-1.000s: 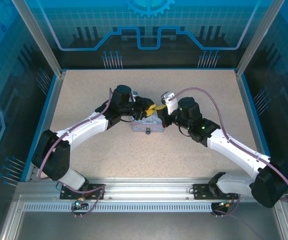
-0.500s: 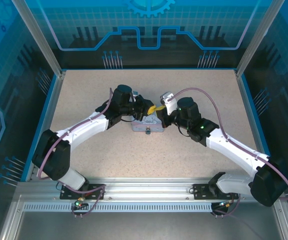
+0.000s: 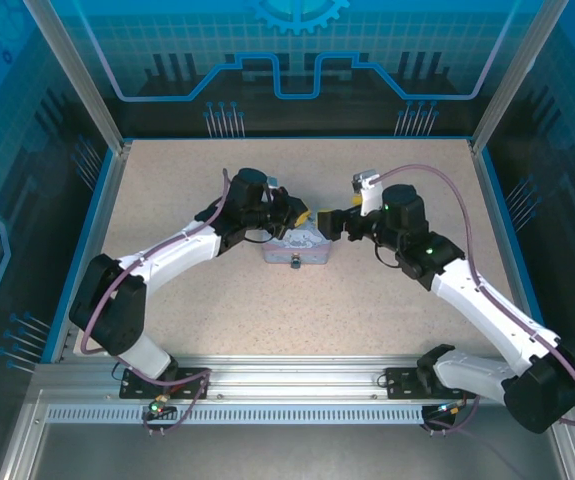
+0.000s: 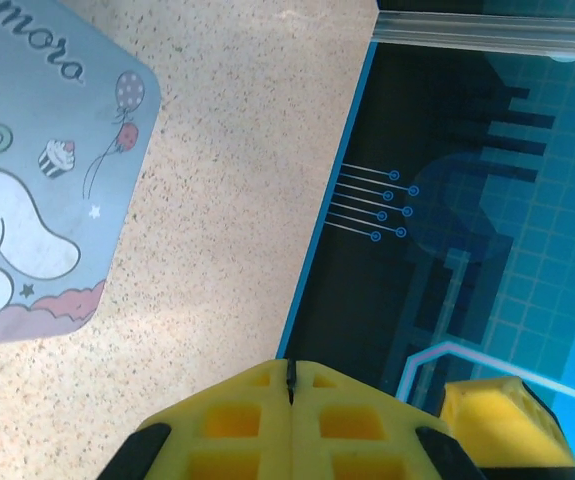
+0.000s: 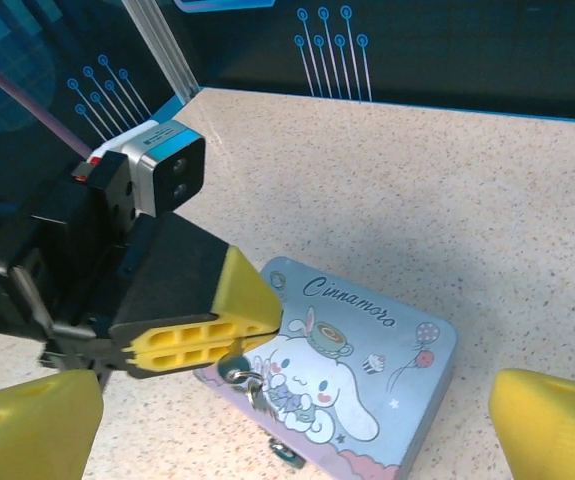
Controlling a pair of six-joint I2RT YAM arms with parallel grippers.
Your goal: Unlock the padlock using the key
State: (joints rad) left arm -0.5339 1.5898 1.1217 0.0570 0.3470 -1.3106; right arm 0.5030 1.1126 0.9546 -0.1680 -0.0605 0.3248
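My left gripper (image 3: 304, 216) hovers over the pale-blue cartoon tin (image 3: 289, 250). In the right wrist view its yellow fingers (image 5: 202, 335) are pressed together on the head of the small grey key (image 5: 231, 362), and a ring with a second key (image 5: 259, 395) dangles below onto the lid. In the left wrist view only a thin dark sliver shows between the closed tips (image 4: 289, 378). The tiny padlock (image 5: 286, 455) hangs at the tin's front edge (image 3: 294, 265). My right gripper (image 3: 331, 222) stands wide open just right of the tin, nothing between its fingers (image 5: 552, 430).
The tin (image 5: 387, 350) lies mid-table on the speckled beige surface. Blue enclosure walls and a raised blue rim (image 3: 494, 215) bound the table. Bare tabletop lies behind and in front of the tin.
My right gripper has opened and pulled back to the right, away from the tin. My left gripper has closed on the key and stays over the tin.
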